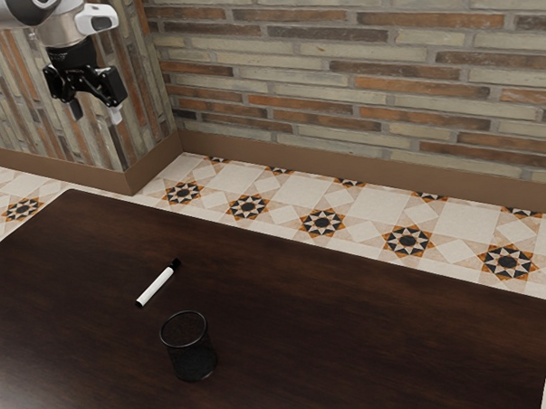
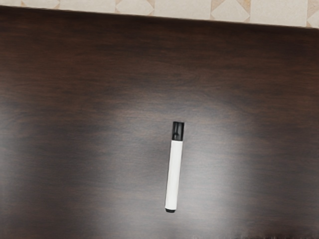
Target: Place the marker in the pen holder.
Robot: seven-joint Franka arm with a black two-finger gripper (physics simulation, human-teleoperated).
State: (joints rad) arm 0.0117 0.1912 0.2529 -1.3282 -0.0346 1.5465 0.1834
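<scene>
A black-capped white marker (image 1: 155, 286) is laid on the dark bench (image 1: 351, 337). Nearer, by its white end, a mesh pen holder (image 1: 191, 361) is stood upright. At the exterior view's far left, the end effector (image 1: 96, 113) is suspended, fingers apart. Beyond, patterned floor (image 1: 286, 199) and brick wall (image 1: 340, 75) are seen.

Brick wall (image 1: 367, 64), brown baseboard (image 1: 344, 177), star-patterned floor tiles (image 1: 322, 222), dark wooden table (image 1: 369, 318).

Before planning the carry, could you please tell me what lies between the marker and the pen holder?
Only bare tabletop lies between the marker and the pen holder, as the exterior view shows.
</scene>
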